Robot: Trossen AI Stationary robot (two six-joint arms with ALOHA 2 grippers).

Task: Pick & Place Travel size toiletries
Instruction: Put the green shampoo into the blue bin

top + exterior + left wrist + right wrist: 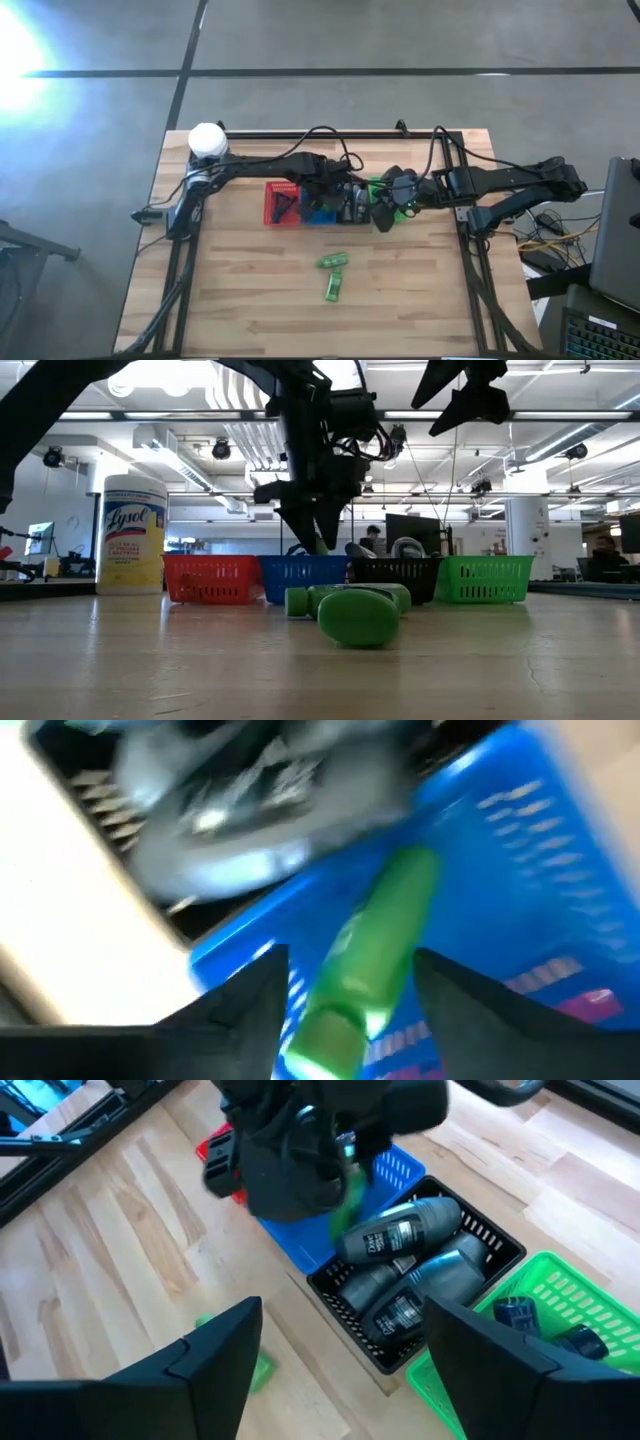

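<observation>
The wooden table fills the middle of the high view, with the two dark arms reaching in from the left and right edges toward a row of four baskets at the centre. In the low view the row runs across the middle of the frame: red basket, blue basket, black basket and green basket, with a wipes canister at the left.

Much of the sorting is judged to be done. In the right wrist view the black basket is seen packed with grey deodorant tubes, and small dark rounded containers lie in the green basket at the lower right. Whether the red basket holds anything cannot be told.

The left gripper is shown over the blue basket, its fingers parted on either side of a green tube that points down into the basket; whether the tube is gripped or already let go cannot be told. This placement is judged to be in hand.

The right gripper hangs above the black and green baskets with its fingers spread wide and nothing between them.

Two green bottles are left lying on the bare table, below centre in the high view, well apart from the baskets; these remain to be picked and placed.
</observation>
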